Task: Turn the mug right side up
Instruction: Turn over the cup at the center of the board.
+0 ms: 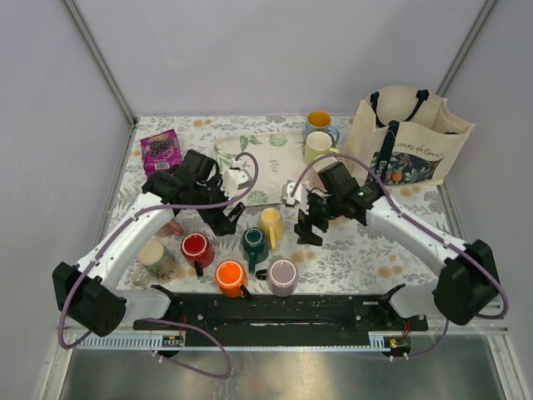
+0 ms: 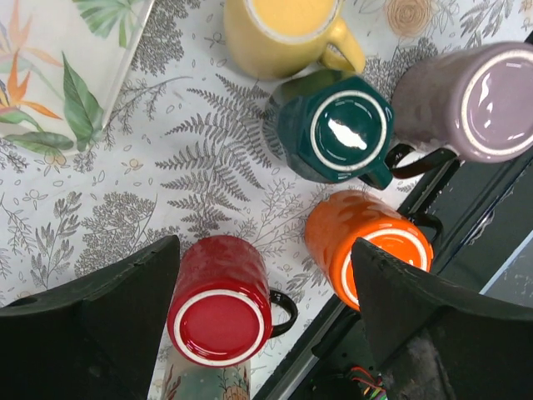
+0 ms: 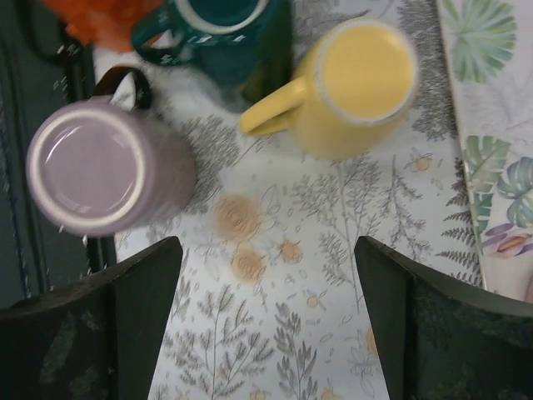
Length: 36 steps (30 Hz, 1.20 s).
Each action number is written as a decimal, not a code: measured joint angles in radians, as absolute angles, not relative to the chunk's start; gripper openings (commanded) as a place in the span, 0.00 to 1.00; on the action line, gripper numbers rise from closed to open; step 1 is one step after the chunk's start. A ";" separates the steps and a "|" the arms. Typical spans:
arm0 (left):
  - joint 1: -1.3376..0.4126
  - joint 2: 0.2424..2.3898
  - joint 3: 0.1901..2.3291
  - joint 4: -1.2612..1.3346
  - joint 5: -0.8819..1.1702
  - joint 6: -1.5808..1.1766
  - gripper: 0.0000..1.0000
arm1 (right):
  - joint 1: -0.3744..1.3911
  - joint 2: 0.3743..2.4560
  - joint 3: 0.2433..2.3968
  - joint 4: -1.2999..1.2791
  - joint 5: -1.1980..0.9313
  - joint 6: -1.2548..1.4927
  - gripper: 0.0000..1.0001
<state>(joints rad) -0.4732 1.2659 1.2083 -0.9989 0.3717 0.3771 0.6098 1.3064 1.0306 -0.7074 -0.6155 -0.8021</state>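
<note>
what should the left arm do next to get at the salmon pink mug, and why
Probably shift the left gripper toward its own left, over the pink mug, which peeks out beside that arm. Open, it frames the red mug and orange mug, not the pink one.

A red mug (image 1: 196, 247), orange mug (image 1: 230, 276), teal mug (image 1: 254, 242), yellow mug (image 1: 271, 223) and mauve mug (image 1: 282, 276) are clustered near the front of the desk (image 1: 358, 250), while a tray (image 1: 258, 158), a tote bag (image 1: 412, 142) and a purple packet (image 1: 161, 150) are set farther back.
</note>
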 measured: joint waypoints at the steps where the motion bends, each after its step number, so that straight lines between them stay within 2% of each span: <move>1: -0.473 1.259 1.200 -1.000 0.371 0.384 0.87 | 0.615 1.341 1.037 -0.653 -0.600 -0.739 1.00; 9: -0.408 1.221 1.182 -0.984 0.362 0.324 0.88 | 0.702 1.520 1.047 -0.384 -0.503 -0.359 1.00; 16: -0.377 1.199 1.182 -0.968 0.345 0.295 0.88 | 0.735 1.601 1.065 -0.310 -0.405 -0.214 0.99; 29: -0.371 1.200 1.182 -0.948 0.345 0.272 0.88 | 0.724 1.658 1.084 -0.266 -0.204 -0.135 1.00; 36: -0.365 1.200 1.182 -0.948 0.345 0.272 0.88 | 0.564 1.576 0.998 -0.293 -0.203 -0.226 0.96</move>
<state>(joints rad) -0.3649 1.1995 1.1824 -0.9482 0.3454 0.2718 0.5640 1.5761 0.9977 -0.2932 -0.2028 -0.2260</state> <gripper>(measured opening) 0.883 0.985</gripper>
